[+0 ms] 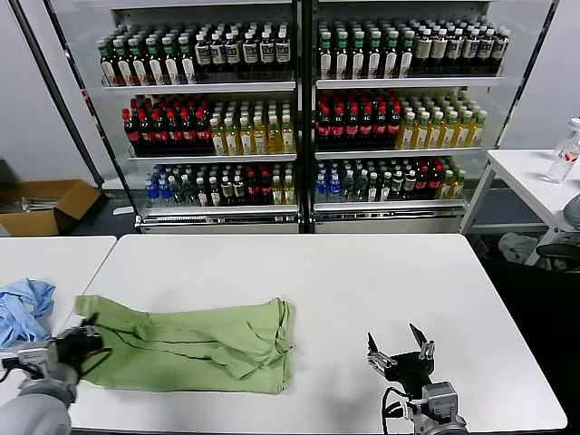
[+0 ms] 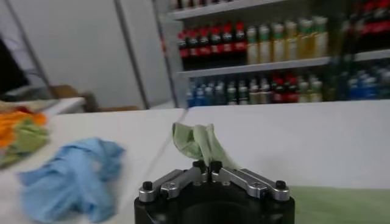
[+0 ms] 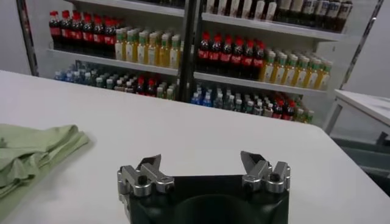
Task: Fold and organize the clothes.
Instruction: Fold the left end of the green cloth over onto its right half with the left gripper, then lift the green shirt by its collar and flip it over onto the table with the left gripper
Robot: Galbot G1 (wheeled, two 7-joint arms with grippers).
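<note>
Left wrist view shows the left gripper [image 2: 207,165] pinched tight on the green shirt's [image 2: 198,141] edge; right gripper [image 1: 400,349] gapes wide, empty.

One green shirt [image 1: 195,343], one light blue cloth [image 1: 24,308], two grippers, left [image 1: 88,337] and right [image 1: 399,349], one cardboard box [image 1: 45,205], three white tables [image 1: 362,281].

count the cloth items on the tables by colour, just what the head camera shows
light green polo shirt: 1, on the white table, its left end pinched in the shut left gripper
light blue garment: 1, crumpled on the side table
total: 2
</note>
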